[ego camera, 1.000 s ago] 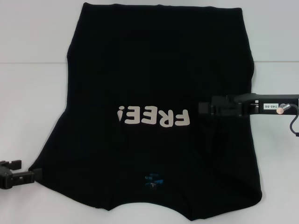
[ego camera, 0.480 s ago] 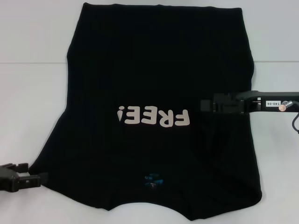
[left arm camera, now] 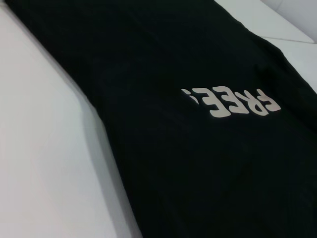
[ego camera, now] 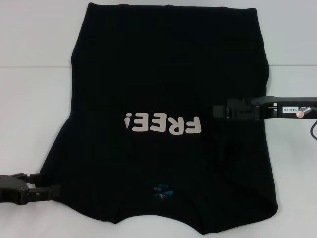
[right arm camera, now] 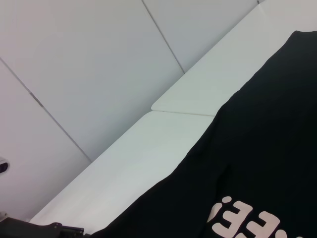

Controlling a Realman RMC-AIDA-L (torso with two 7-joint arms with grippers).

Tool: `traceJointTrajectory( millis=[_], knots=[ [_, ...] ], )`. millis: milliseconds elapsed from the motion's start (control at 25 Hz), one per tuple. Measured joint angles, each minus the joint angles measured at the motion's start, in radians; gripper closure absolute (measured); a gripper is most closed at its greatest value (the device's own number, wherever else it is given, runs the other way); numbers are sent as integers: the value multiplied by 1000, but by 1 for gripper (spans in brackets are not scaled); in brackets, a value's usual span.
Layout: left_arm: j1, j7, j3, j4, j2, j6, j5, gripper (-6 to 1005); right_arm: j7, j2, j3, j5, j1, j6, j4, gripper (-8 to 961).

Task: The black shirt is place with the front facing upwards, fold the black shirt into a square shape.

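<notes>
Head view shows the shirt (ego camera: 168, 119) spread flat on the white table (ego camera: 29, 114), front up, collar end nearest the robot, hem at the far side. No fold is made yet; you are at the opening step, the left arm closing in on the cloth.

The left gripper (ego camera: 47, 192) sits low at the near left corner, its tips at the sleeve edge. Its fingers are apart. The right gripper (ego camera: 218, 111) reaches in from the right at chest level, over the cloth just beside the lettering; its finger state is not legible against the black cloth.

In my judgement, your next move calls for a firm pinch on the left sleeve edge, lifting only one layer's worth of slack, then carrying it inward.

Writing: white block letters "FREE!" (ego camera: 164, 124), upside down to the head camera. A small blue neck label (ego camera: 161, 191) is unreadable. The right arm carries a tag reading about "140-06" (ego camera: 288, 110).
</notes>
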Motion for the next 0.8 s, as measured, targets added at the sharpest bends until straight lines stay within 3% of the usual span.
traceJointTrajectory(
  millis=[440,800],
  knots=[
    [-11,-19,-1,3,5,-18,0,139,0,-3,2,1,0,0,-2,36],
    [-15,-20,0,7,6,-33,2,570,0,-5,4,1,-4,-6,-3,38]
  ],
)
